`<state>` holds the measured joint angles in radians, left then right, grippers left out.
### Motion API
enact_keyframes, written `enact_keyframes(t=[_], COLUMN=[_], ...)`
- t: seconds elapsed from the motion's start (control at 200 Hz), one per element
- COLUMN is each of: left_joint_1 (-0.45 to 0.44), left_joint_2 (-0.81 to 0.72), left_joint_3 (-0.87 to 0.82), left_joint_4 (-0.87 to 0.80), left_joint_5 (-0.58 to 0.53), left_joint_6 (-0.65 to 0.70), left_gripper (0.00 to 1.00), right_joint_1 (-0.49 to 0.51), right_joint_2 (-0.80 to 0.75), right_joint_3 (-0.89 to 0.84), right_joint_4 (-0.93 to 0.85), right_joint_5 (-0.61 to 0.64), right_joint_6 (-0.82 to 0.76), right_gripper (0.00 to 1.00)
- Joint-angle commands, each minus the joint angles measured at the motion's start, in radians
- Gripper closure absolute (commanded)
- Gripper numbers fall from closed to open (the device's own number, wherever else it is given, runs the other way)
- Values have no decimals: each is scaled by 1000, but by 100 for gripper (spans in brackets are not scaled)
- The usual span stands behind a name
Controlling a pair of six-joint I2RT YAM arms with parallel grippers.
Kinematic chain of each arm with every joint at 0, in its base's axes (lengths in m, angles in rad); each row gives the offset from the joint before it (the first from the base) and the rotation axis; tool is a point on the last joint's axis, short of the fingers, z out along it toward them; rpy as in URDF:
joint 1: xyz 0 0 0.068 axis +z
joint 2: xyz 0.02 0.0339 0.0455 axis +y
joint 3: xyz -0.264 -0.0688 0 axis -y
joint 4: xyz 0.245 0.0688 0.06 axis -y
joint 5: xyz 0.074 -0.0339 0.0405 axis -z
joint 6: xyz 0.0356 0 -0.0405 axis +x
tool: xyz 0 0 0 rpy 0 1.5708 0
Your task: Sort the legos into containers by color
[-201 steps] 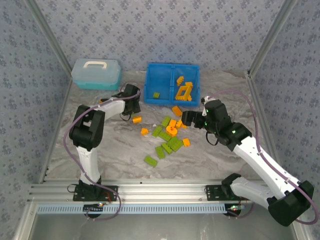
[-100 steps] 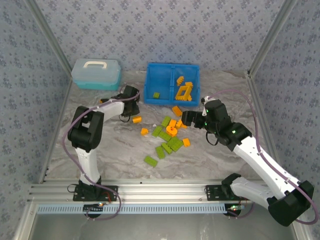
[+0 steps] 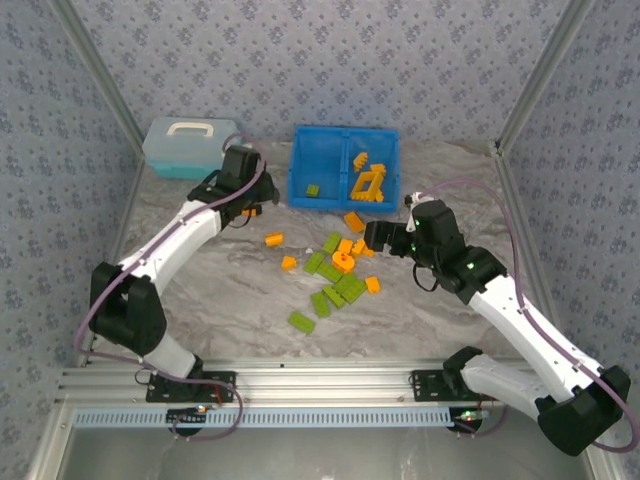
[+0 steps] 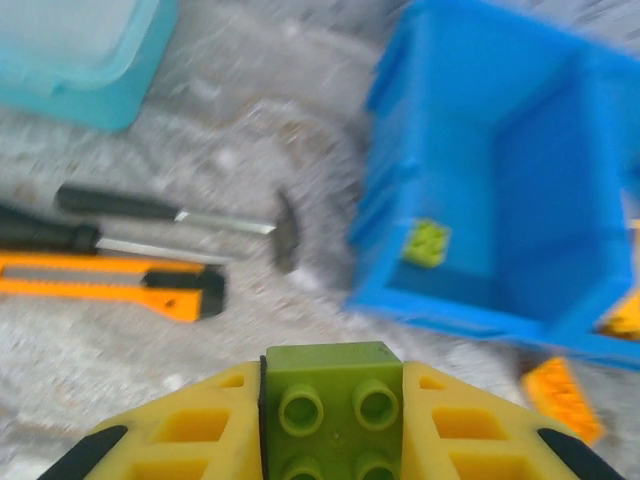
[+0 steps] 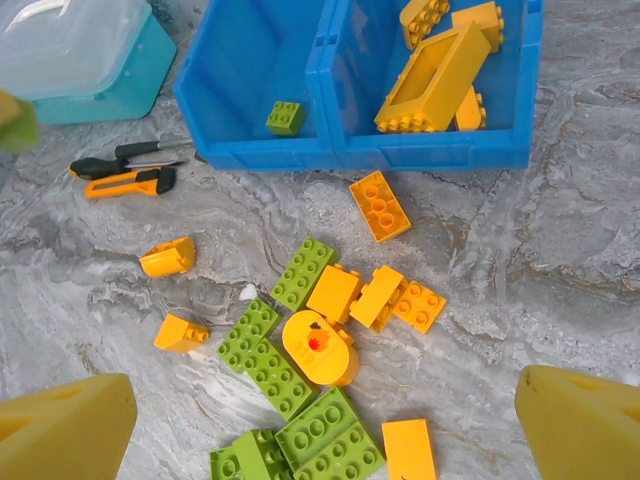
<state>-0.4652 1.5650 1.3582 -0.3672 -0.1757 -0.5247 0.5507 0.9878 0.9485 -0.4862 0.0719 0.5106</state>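
Marble table (image 3: 220, 290): L gripper (image 4: 335, 440) has risen w/ green lego (image 4: 335, 385)

The table (image 3: 220, 300) is viewed from high behind; closer wrist views are angled downward, the blue bin (image 5: 400, 152) shared at top.

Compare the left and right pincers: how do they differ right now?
The left pincer is shut on a green brick; the right pincer stands open and empty. The left pincer faces the left compartment of the blue bin; the right pincer looks down on the loose bricks. Both have yellow fingers.
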Motion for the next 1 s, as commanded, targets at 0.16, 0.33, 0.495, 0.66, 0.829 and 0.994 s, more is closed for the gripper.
enact_keyframes(t=[0.16, 0.33, 0.495, 0.66, 0.829, 0.994], left_joint_1=[-134, -136, -128, -115, -114, -115], left_joint_2=[187, 443, 704, 893, 952, 929], left_joint_3=[360, 693, 1033, 1205, 1214, 1214], left_joint_4=[31, -82, -221, -270, -305, -305], left_joint_5=[-73, -85, -88, -84, -127, -89], left_joint_6=[207, 259, 282, 269, 218, 220], left_gripper=[78, 78, 77, 77, 72, 61], right_joint_1=[9, 17, 25, 28, 30, 31], right_joint_2=[-18, -44, -78, -90, -95, -96], right_joint_3=[-17, -23, -33, -33, -25, -17], right_joint_4=[23, -10, -22, -37, -46, -47], right_joint_5=[29, 28, 37, 40, 39, 37], right_joint_6=[37, 52, 65, 66, 63, 63], right_gripper=[0, 0, 0, 0, 0, 0])
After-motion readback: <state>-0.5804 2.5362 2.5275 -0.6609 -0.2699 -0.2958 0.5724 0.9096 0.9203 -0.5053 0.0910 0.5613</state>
